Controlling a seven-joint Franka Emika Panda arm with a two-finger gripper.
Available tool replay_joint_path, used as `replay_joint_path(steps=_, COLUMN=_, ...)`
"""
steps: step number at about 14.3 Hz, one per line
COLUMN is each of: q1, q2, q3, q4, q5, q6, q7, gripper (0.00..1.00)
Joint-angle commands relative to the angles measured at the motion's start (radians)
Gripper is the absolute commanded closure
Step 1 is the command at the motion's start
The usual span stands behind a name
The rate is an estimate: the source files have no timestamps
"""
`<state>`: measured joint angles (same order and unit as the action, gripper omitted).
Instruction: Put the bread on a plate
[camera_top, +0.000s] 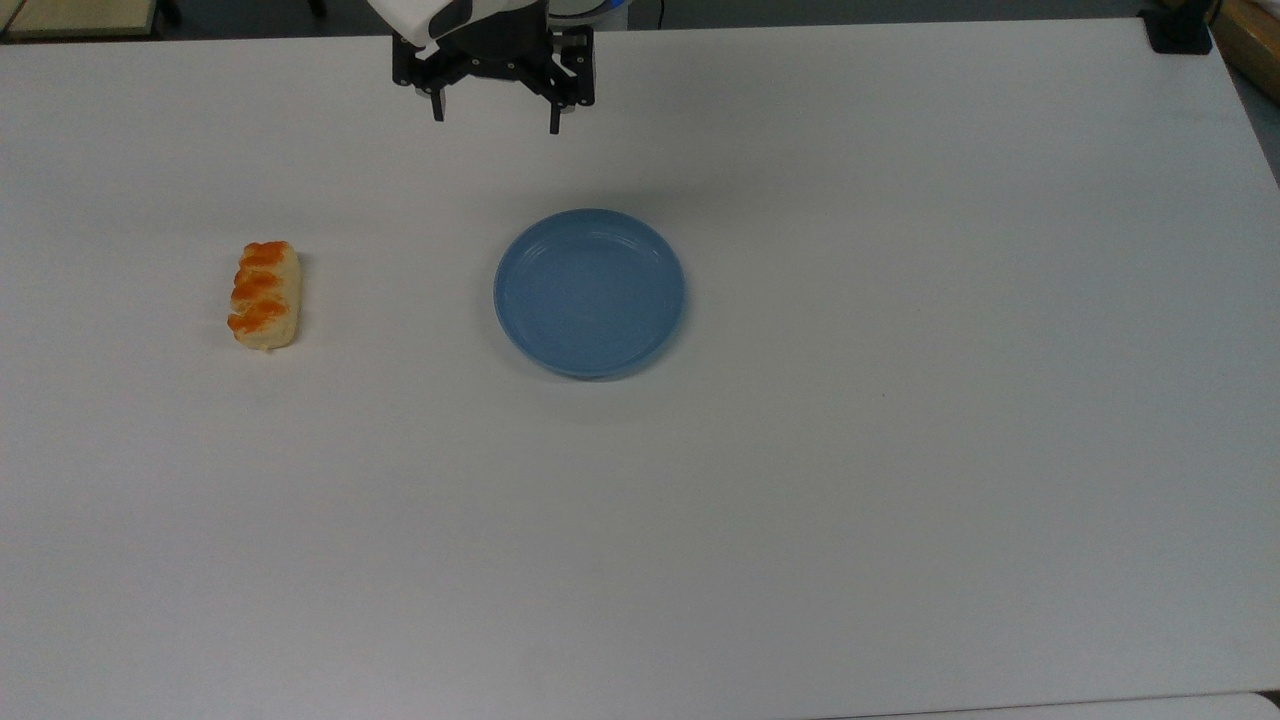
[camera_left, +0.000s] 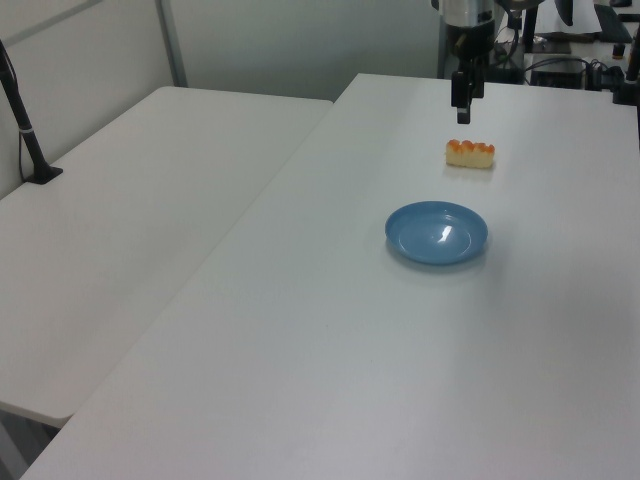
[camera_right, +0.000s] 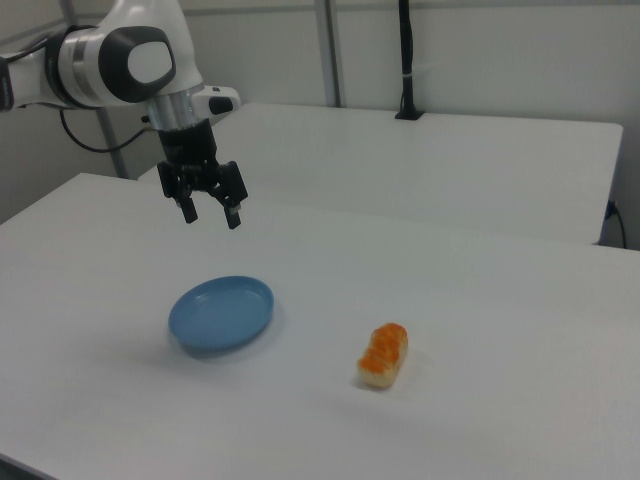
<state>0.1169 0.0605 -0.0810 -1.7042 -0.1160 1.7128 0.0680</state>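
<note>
The bread (camera_top: 265, 295) is a small pale-yellow roll with three orange-brown bumps, lying on the white table at the top view's left. It also shows as the bread (camera_left: 470, 153) and the bread (camera_right: 384, 355). The blue plate (camera_top: 589, 292) sits empty near the table's middle, seen too as the plate (camera_left: 436, 232) and the plate (camera_right: 221, 313). My gripper (camera_top: 495, 120) hangs open above the table at the far edge, apart from both; it appears as the gripper (camera_right: 211, 214) above and behind the plate, and as the gripper (camera_left: 463, 103) in the left view.
The white table (camera_top: 800, 500) stretches wide around both objects. A second white table (camera_left: 130, 200) adjoins it, with a black post (camera_left: 25, 125) clamped on it. A black clamp (camera_top: 1178, 30) sits at the top view's far right corner.
</note>
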Motion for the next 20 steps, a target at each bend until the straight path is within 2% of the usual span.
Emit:
replay_joint_path(steps=1, q1=-0.034, q2=-0.019, q3=0.006, q4=0.001, q5=0.004, q6=-0.024, q7=-0.007, gripper=0.00)
replay_joint_path(steps=17, q1=-0.057, q2=-0.011, q3=-0.005, q4=0.003, q5=0.007, q6=0.002, q7=-0.010, gripper=0.00)
replay_joint_path(steps=20, q1=-0.078, q2=-0.002, q3=-0.041, q4=0.002, q5=0.007, q6=0.072, q7=-0.031, gripper=0.00)
